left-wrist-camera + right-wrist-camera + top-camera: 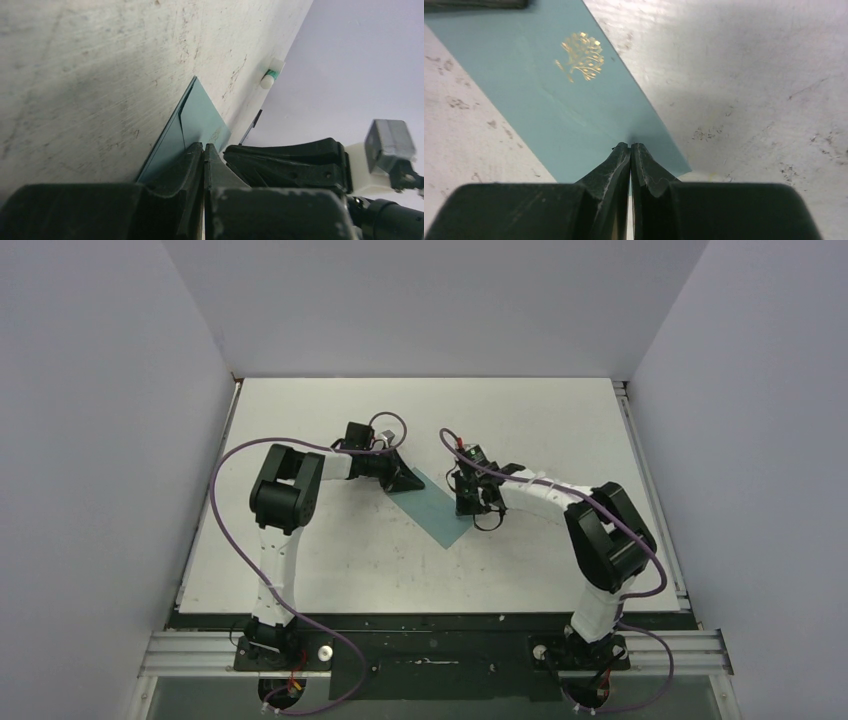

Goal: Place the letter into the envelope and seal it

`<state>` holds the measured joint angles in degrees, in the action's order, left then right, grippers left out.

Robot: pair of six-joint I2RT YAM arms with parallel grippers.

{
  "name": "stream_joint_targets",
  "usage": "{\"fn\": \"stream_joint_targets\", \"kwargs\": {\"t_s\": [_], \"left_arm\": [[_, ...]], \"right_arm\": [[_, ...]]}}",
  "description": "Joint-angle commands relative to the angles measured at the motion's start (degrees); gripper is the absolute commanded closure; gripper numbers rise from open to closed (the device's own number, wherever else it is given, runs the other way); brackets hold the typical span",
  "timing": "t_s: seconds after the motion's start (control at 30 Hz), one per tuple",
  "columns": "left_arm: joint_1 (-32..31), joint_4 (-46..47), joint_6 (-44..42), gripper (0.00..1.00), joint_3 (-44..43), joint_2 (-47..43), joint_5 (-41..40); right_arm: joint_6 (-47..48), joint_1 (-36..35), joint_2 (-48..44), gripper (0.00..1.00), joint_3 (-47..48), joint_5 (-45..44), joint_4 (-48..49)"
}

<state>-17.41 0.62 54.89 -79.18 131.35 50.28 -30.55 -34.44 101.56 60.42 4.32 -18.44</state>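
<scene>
Off-white and hard, the worktop is scuffed with fine scratches and dark flecks from its near edge outward. At its middle, between the two arms, the envelope lies flat: a thin teal rectangle of smooth matte paper with crisp straight edges. In the overhead view its long axis runs on a slant, the near end pointing to about 5 o'clock and the far end to about 11 o'clock.

The right hand comes down at the envelope's 3 o'clock long edge. In its own camera the two black fingers are pressed together, with their tips on the teal paper close to a corner. Whether any paper is caught between them cannot be told. Beyond the tips, a small gold tree-shaped emblem is stamped on the upturned face.

The left hand sits at the far, 11 o'clock end. Its fingers are likewise pressed together, with their tips at the envelope's edge. From there a straight fold line shows across the paper.

Farther off, by the worktop's edge at the wall, lies a small white stick with a green band, well apart from the envelope.
</scene>
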Motion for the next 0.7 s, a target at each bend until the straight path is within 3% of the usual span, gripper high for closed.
{"fn": "stream_joint_targets", "kwargs": {"t_s": [0.0,0.17,0.23,0.33,0.53,0.67], "left_arm": [[1.72,-2.53,-2.51,1.0,0.14,2.16,-6.49],[3.26,18.49,10.96,1.0,2.27,-0.65,1.91],[3.68,21.89,12.81,1.0,2.29,-2.26,1.82],[3.77,19.51,10.95,1.0,1.15,-3.92,0.27],[3.33,3.29,-1.29,1.0,-4.19,-3.16,-6.22],[2.51,-2.37,-5.67,1.0,-5.94,-2.16,-9.4]], "right_arm": [[4.22,-1.19,0.49,0.94,9.66,-1.28,-3.08],[4.13,-4.12,7.94,0.89,19.51,-4.08,-3.91],[3.76,-4.5,10.03,0.88,21.51,-4.14,-3.55],[3.7,-5.06,12.33,0.85,23.27,-5.96,-2.4],[4.77,-5.82,15.75,0.83,25.3,-7.77,1.45],[4.92,-5.97,18.02,0.86,26.82,-8.91,1.92]]}}
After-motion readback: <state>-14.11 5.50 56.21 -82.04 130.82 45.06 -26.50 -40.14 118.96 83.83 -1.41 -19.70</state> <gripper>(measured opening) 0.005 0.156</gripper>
